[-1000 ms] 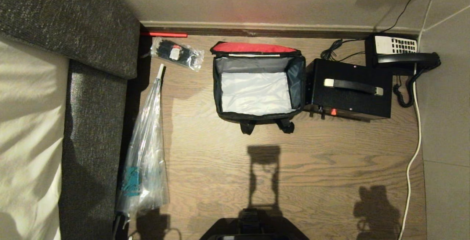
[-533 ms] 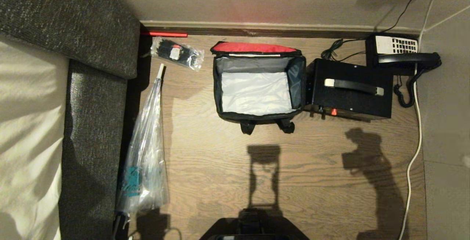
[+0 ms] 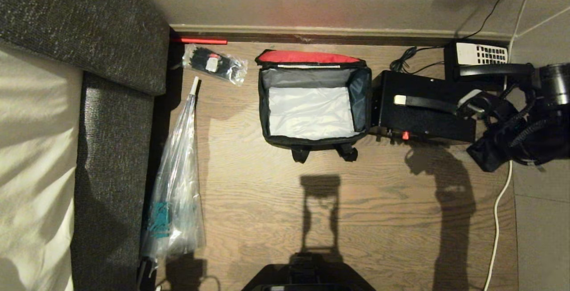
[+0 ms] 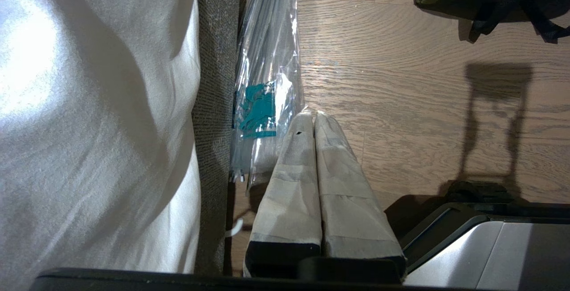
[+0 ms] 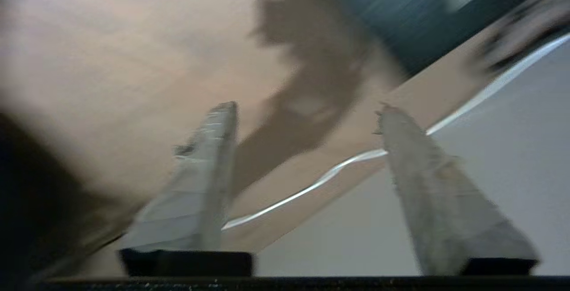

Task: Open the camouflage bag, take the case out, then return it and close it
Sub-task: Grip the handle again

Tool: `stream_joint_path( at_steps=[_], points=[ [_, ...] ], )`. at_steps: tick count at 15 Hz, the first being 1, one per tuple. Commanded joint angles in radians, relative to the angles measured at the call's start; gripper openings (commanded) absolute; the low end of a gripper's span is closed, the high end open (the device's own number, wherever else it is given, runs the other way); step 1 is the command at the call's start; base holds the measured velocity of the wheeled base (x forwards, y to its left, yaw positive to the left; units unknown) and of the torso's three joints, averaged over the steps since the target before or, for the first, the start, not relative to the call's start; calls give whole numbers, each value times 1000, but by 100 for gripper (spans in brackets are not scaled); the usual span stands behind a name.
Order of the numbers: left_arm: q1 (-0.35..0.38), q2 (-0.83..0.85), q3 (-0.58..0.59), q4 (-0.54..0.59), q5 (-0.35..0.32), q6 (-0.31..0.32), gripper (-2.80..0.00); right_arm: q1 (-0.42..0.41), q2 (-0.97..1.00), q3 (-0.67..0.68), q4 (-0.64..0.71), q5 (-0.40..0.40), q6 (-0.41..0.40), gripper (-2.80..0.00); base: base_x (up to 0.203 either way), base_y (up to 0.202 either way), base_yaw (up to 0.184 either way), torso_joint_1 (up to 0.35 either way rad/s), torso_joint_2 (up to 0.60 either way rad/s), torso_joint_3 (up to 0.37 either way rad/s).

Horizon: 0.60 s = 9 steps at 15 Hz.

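Wood-grain floor [image 3: 267,202] beside a coarse grey sofa [image 3: 111,117]. Soft camouflage bag [image 3: 311,142] gapes open, boxy black case [image 3: 423,122] touching it. Right pincer [image 5: 307,117] apart, empty; left pincer [image 4: 314,119] together.

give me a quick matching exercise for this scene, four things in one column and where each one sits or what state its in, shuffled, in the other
Things:
1. camouflage bag
2. case
3. telephone
4. left gripper

States or places:
a. in the far right corner by the wall
b. shut, hanging over the floor beside the plastic sleeve
c. open and empty, red lid flipped back
d. on the floor against the bag's right side

Pairs: 1-c, 2-d, 3-a, 4-b
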Motion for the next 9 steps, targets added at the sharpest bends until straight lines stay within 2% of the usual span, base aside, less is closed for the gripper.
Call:
stream_joint_path(
  at_steps=[1,3,4,7,9],
  points=[
    [0,0,1,0,0,0,-280,-5,37,-19,-61,-24,-110,0,0,0,0,0,0,0],
    [0,0,0,0,0,0,-280,-23,4,-13,-116,-48,-325,0,0,0,0,0,0,0],
    [0,0,0,0,0,0,-280,-32,3,5,-209,-53,-442,0,0,0,0,0,0,0],
    [0,0,0,0,0,0,-280,-49,58,126,-630,-59,-694,0,0,0,0,0,0,0],
    [0,0,0,0,0,0,-280,-50,127,204,-942,-60,-764,0,0,0,0,0,0,0]
  ],
)
